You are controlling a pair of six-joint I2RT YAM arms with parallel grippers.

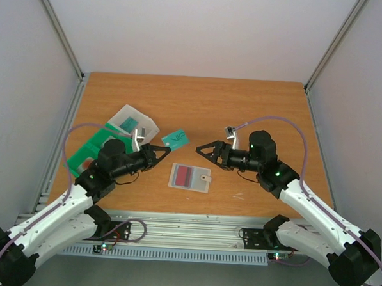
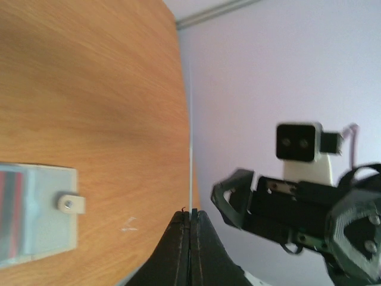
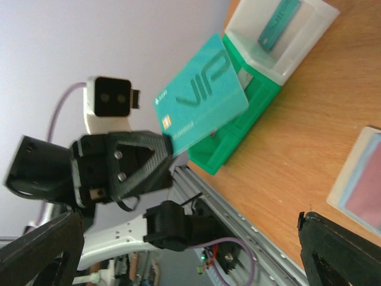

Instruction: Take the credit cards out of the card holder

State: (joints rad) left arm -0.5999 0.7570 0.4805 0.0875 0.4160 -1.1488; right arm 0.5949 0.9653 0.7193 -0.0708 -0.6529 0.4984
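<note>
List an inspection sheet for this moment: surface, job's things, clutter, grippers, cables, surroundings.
Surface: wooden table, with a faint pale scratch near the front right.
Job's things: card holder lies flat on the table with a red card showing inside; teal card is out of it and held in the air.
Clutter: green tray at the left; clear box at its far end with something teal inside.
Grippers: left gripper is shut on the teal card's edge; right gripper is open, empty and facing it.
Cables: left cable arcs over the tray in the top view; right cable arcs over bare table.
Surroundings: pale walls; metal rail at the near edge.
</note>
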